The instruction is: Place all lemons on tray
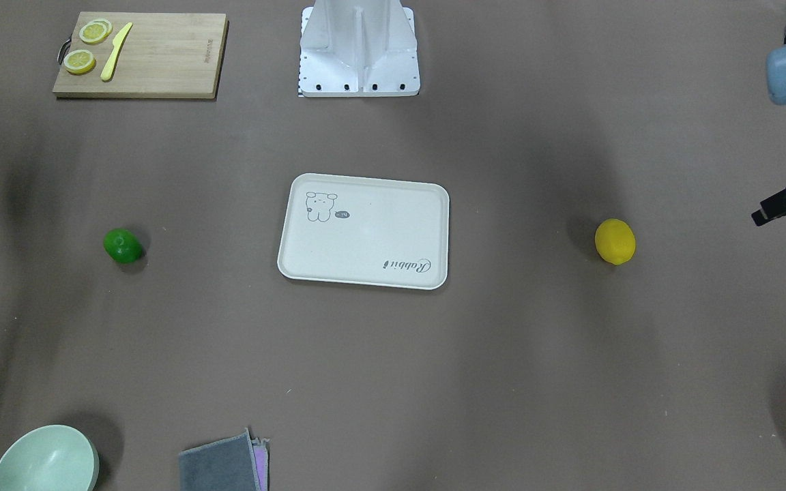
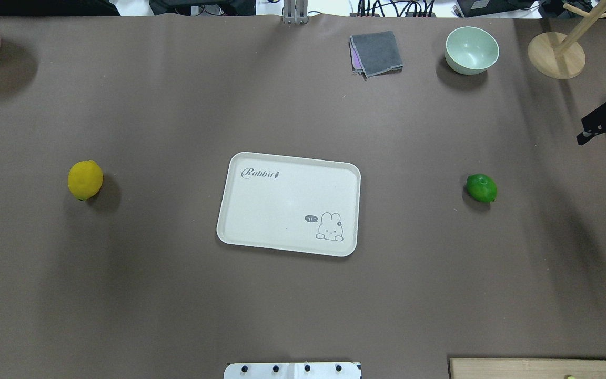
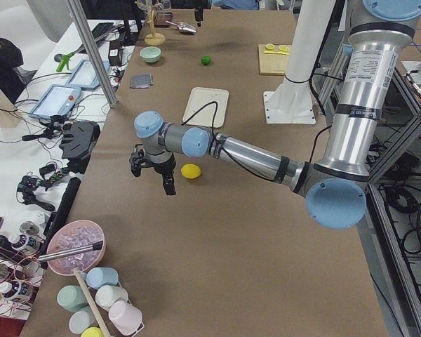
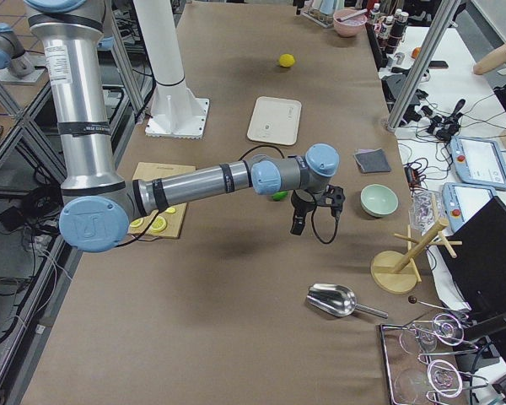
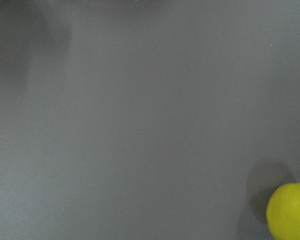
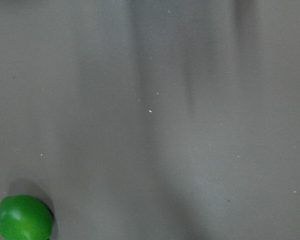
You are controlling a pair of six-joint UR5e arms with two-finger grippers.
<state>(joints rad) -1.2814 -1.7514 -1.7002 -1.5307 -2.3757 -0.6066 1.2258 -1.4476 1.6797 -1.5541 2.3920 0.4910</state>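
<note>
Two lemons, the yellow lemon [image 2: 85, 180] mid-left and the green lemon [image 2: 481, 188] mid-right, look firm, light and roll-prone, best gripped across the waist by both wide-spread, empty jaws.

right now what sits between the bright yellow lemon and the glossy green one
The cream-white rectangular tray lies between the bright yellow lemon and the glossy green lemon, touching neither. The overhead view shows only bare brown tabletop on each side.

One lemon [image 2: 85, 180] left of tray [image 2: 288, 210], other lemon [image 2: 481, 188] right of it
</note>
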